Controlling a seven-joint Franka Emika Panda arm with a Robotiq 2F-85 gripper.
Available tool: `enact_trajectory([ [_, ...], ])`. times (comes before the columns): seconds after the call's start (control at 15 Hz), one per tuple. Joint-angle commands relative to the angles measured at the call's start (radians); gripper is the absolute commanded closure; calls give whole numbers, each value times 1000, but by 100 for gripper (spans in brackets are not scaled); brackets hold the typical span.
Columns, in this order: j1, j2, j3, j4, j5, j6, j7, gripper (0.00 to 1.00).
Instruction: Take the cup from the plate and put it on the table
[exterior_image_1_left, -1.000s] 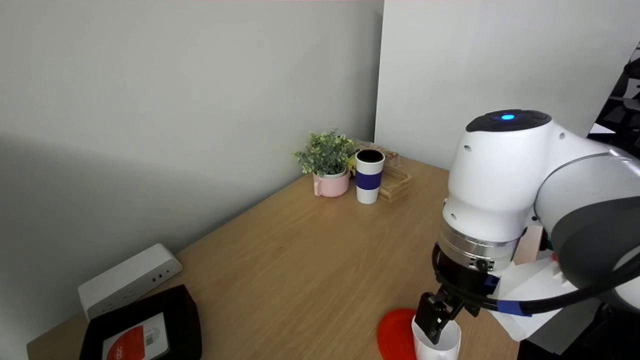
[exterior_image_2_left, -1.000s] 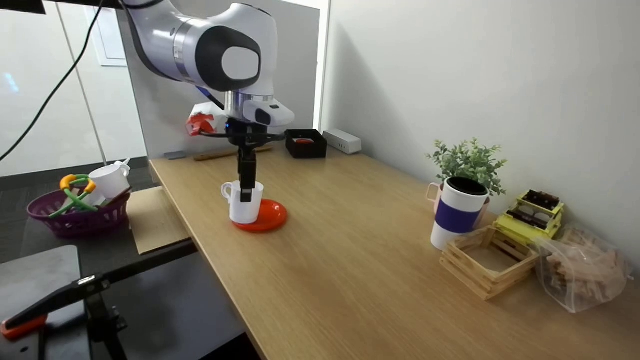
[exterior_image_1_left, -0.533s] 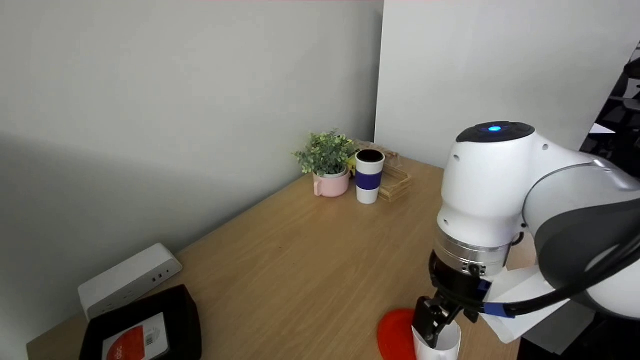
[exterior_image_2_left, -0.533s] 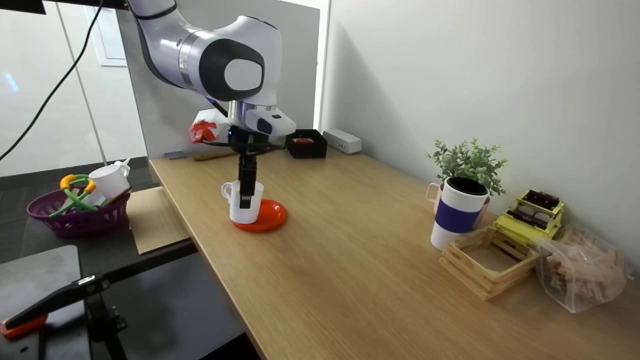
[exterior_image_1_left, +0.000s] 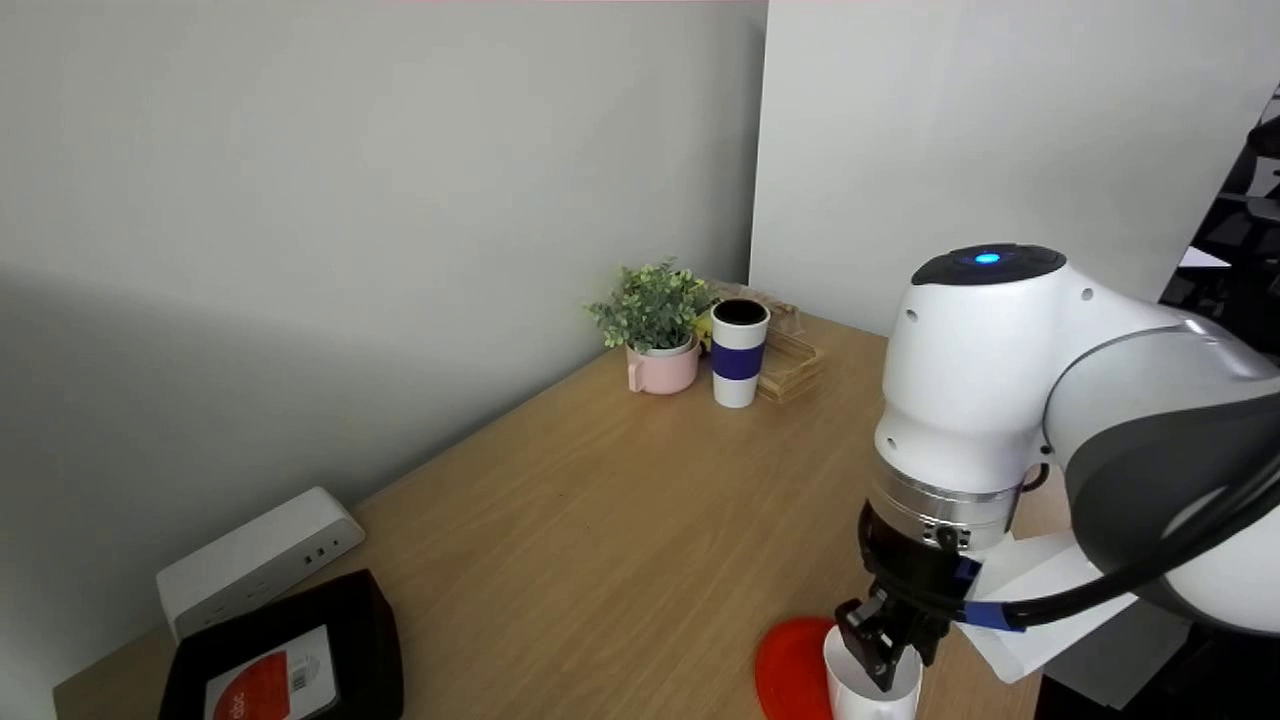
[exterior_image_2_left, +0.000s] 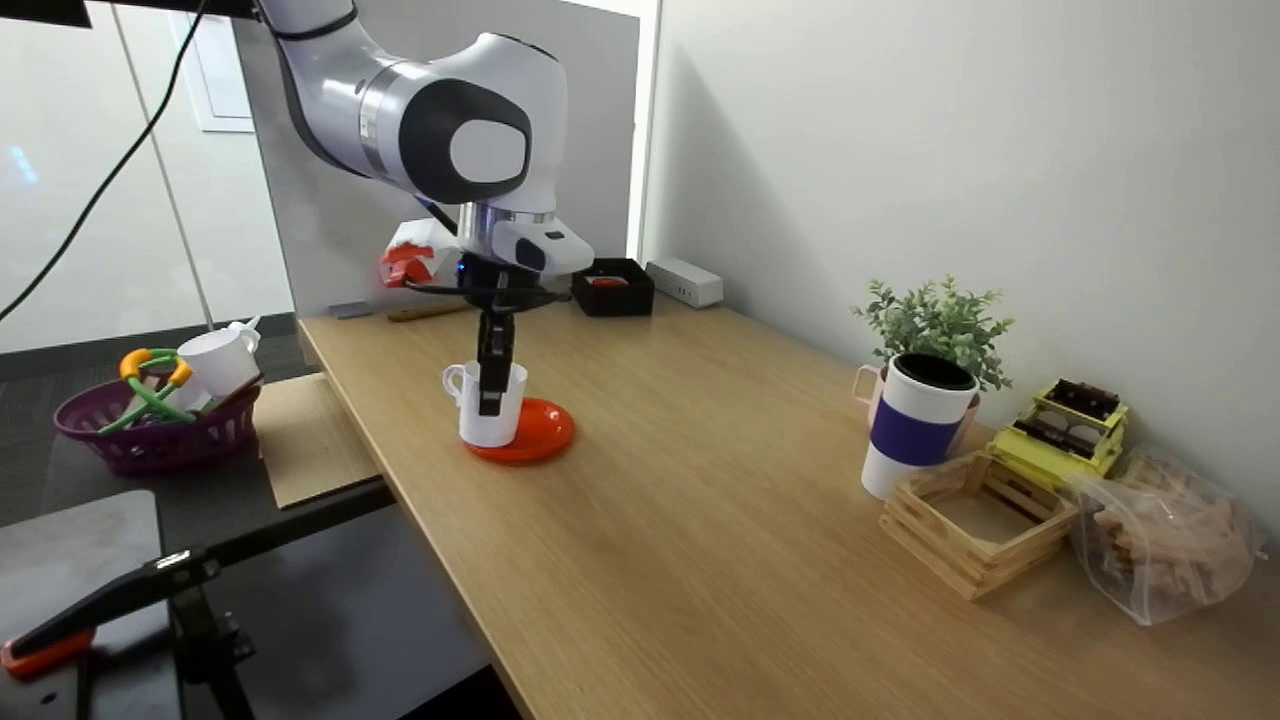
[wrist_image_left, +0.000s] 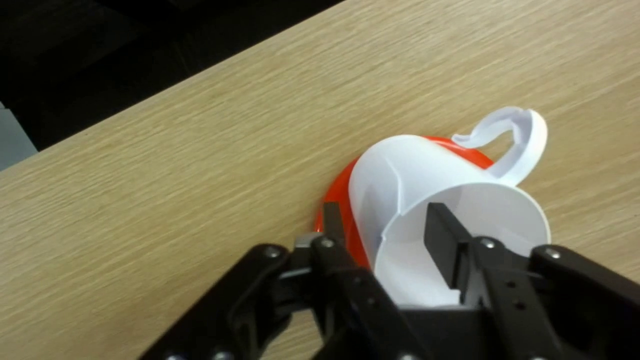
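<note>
The white cup (exterior_image_2_left: 472, 418) stands upright on the red plate (exterior_image_2_left: 552, 432), toward one side of it, with its handle pointing away from the bare part of the plate. Under them is the wood-grain table (exterior_image_2_left: 700, 480). My gripper (wrist_image_left: 383, 206) points down at the cup and straddles its wall (wrist_image_left: 385, 172) in the wrist view: one finger (wrist_image_left: 442, 240) is inside the mouth, the other outside over the plate (wrist_image_left: 345, 200). The jaws are partly spread, and a gap shows between the wall and each finger. In an exterior view the cup (exterior_image_1_left: 868, 705) is cut off by the lower border.
A lidded cup with a blue band (exterior_image_2_left: 915, 425), a potted plant (exterior_image_2_left: 940, 325), a wooden crate (exterior_image_2_left: 975, 530) and a clear bag (exterior_image_2_left: 1165, 540) stand by the wall. A black tray (exterior_image_1_left: 375, 640) and a white power strip (exterior_image_1_left: 260, 550) lie farther along. The table edge (wrist_image_left: 195, 77) runs near the plate.
The gripper has come down a little around the cup's wall, and its fingers have drawn closer together in the last half second. Cup and plate have stayed in place.
</note>
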Motion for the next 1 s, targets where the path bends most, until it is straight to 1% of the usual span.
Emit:
enact_trajectory([
  [0.0, -10, 8, 4, 9, 24, -8, -26, 84],
  [0.13, -8, 8, 3, 9, 21, -9, -24, 98],
  [0.2, -6, 8, 2, 9, 20, -9, -23, 100],
  [0.6, 17, -18, -9, -17, 1, 7, 4, 99],
  [0.93, 70, -56, -31, -50, -41, 20, 79, 99],
])
